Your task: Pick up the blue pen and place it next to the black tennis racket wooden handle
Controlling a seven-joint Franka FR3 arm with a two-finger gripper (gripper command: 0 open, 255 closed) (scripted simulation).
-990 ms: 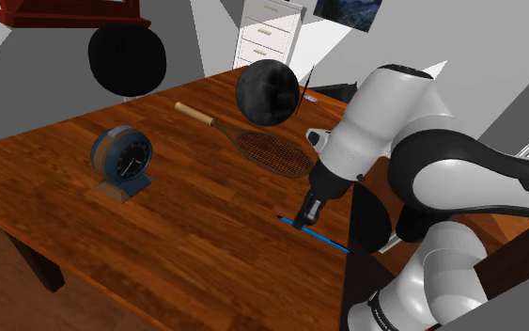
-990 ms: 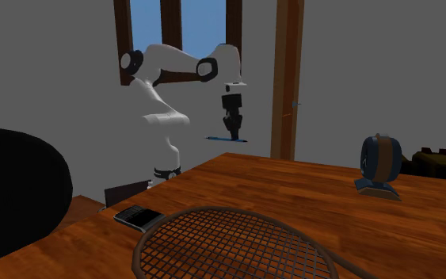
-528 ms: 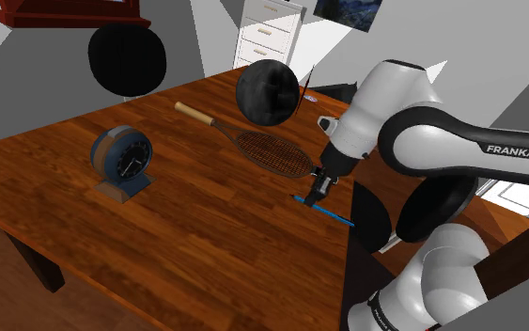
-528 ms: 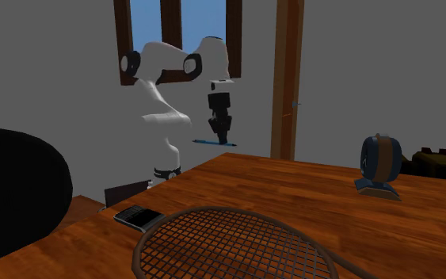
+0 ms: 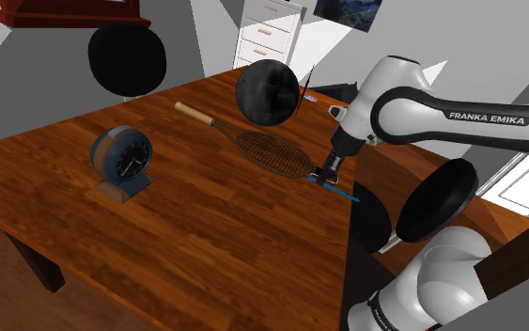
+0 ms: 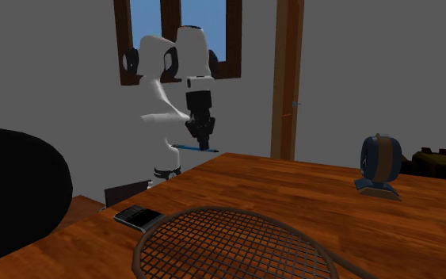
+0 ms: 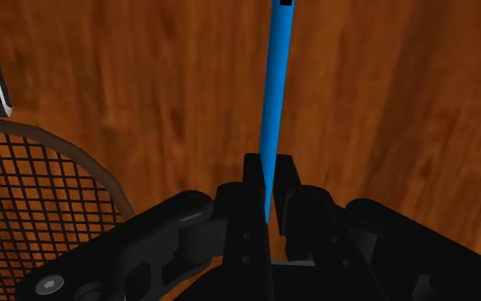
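Note:
My black gripper (image 5: 326,175) is shut on the blue pen (image 5: 345,193), carrying it level just above the wooden table (image 5: 206,226) near the edge by the stand. The racket's netted head (image 5: 272,153) lies just to the shoulder view's left of the gripper, and its pale wooden handle (image 5: 194,113) points away toward the far left. Along the hand, the pen (image 7: 272,111) runs out from between the gripper (image 7: 269,184) fingers, with the racket head (image 7: 33,205) beside it. From across the table, the gripper (image 6: 205,143) holds the pen (image 6: 181,147) beyond the racket head (image 6: 229,246).
A blue clock (image 5: 121,162) stands on the table at the shoulder view's left. Two black round shapes (image 5: 127,58) (image 5: 268,92) hang over the far side. A flat black device (image 6: 138,216) lies by the racket head. White drawers (image 5: 270,33) stand behind the table.
The arm has carried the pen up and to the right in the shoulder view, from the table's near edge toward the racket head. In the second exterior view it moved left and lower.

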